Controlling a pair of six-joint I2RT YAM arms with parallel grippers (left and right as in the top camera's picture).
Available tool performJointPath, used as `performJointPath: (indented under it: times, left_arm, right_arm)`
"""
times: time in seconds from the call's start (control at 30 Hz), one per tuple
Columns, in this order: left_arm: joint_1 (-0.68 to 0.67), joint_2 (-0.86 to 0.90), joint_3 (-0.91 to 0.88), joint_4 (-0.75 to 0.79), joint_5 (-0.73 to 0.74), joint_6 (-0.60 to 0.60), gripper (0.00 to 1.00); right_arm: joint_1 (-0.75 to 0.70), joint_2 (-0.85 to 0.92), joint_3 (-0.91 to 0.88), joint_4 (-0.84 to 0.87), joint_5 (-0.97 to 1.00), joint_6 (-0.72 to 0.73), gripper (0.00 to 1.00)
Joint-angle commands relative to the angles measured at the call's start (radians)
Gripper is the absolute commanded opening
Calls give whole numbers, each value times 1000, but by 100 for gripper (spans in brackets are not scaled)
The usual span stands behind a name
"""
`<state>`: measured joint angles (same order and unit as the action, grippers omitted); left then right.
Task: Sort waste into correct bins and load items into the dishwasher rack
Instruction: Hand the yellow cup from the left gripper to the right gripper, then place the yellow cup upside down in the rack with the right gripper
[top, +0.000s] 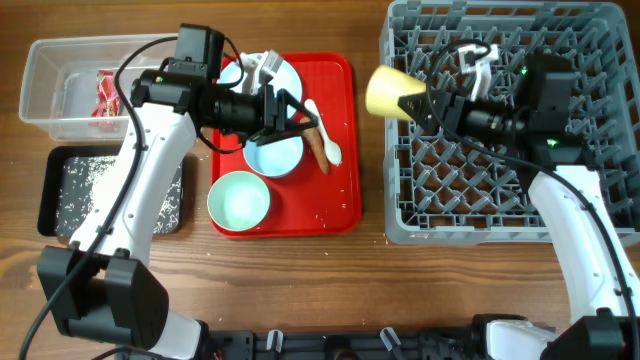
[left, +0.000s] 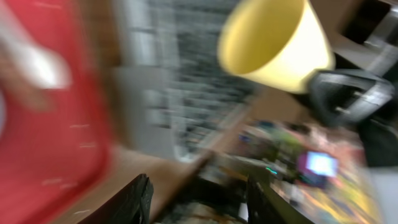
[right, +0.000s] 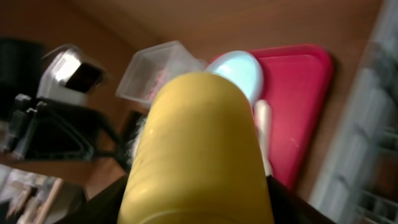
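overhead: straight down, whole scene, yellow cup (top: 390, 92) right of centre
left wrist: blurry, faces the cup from farther off
right wrist: right against the cup, red tray (right: 298, 87) beyond
shared: the cup

Your small yellow plastic cup (top: 385, 90) hangs sideways, mouth leftward, at the left edge of the large grey pegged crate (top: 470, 232); your crumpled red-and-white wrapper (top: 106, 90) sits in the clear rectangular tub (top: 58, 96).
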<state>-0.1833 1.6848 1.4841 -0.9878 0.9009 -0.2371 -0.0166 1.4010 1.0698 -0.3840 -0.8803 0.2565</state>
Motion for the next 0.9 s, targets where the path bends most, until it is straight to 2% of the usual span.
performJointPath:
  times: [0.0,0.13,0.3,0.4,0.63,0.87]
  left_arm:
    - [-16,-2,5,-10,-411,10,49]
    - [-24,-2,5,-9,-569,-36,54]
    - [-24,-2,5,-13,-635,-36,55]
    - [-24,-2,5,-20,-678,-36,55]
    - [-24,-2,5,-19,-686,-36,55]
    - [-24,-2,5,-20,-686,-35,56]
  right_arm:
    - [11,-60,114,-189,330,-45,38]
    - [44,-72,281,-503,578,-17,38]
    - [99,-71,349,-763,731,39,39]
    - [121,-50,348,-885,753,67,40]
    - [171,45,345,-970,753,69,40]
    - [264,233,345,-1055,824,153,40]
